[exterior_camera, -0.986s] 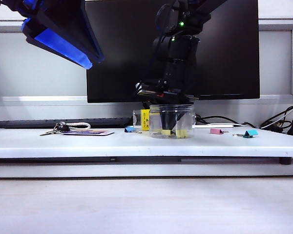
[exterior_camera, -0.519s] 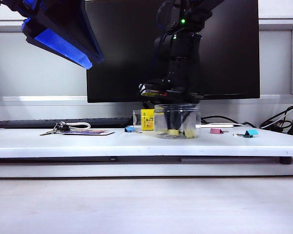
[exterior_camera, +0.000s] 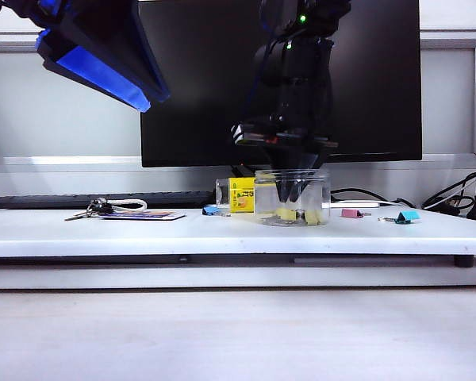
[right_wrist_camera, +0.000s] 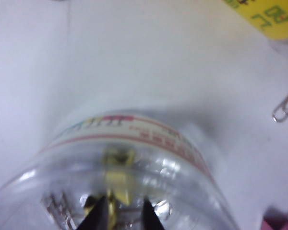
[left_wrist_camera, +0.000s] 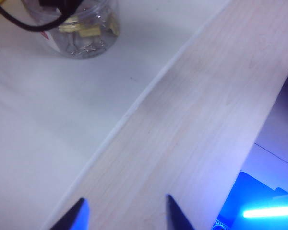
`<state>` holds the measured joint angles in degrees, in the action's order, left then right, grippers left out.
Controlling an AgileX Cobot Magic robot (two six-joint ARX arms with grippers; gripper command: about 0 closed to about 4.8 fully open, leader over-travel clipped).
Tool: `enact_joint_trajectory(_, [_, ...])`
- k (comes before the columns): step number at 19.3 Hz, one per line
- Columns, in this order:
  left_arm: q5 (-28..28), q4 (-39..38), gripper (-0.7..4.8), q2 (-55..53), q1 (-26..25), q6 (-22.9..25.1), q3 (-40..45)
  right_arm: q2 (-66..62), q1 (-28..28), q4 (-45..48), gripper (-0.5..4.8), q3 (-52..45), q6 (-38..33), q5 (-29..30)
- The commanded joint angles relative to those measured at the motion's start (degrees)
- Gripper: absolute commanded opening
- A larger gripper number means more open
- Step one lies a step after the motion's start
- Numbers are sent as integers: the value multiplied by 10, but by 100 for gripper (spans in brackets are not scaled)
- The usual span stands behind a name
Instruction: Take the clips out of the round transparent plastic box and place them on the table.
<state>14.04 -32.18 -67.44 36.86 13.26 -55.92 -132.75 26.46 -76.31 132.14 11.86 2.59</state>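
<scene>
The right gripper (right_wrist_camera: 121, 214) reaches down into the round transparent plastic box (exterior_camera: 292, 197) on the table (exterior_camera: 222, 230), its fingers partly spread above the pale-yellow clips (right_wrist_camera: 116, 184). The left gripper (left_wrist_camera: 126, 213) hangs high off to the side, fingers spread wide, holding nothing.

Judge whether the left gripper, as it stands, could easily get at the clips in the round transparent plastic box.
Probably not. The left gripper hangs open, high off to the side, while the right gripper already fills the round transparent plastic box, fingers above the clips.
</scene>
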Motion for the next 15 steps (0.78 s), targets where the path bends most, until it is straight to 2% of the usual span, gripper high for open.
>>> enact_joint_trajectory(1, [3, 5, 214, 1, 0, 0, -2, 22, 1, -11, 95, 4, -3, -1])
enact_joint_trajectory(7, [6, 5, 215, 1, 0, -2, -2, 39, 1, -30, 96, 3, -16, 1])
enact_joint_trajectory(10, [28, -1, 215, 1, 0, -2, -2, 39, 2, -30, 118, 3, -30, 1])
enact_joint_trajectory(15, [57, -1, 215, 1, 0, -7, -2, 37, 2, -30, 118, 3, -53, 8])
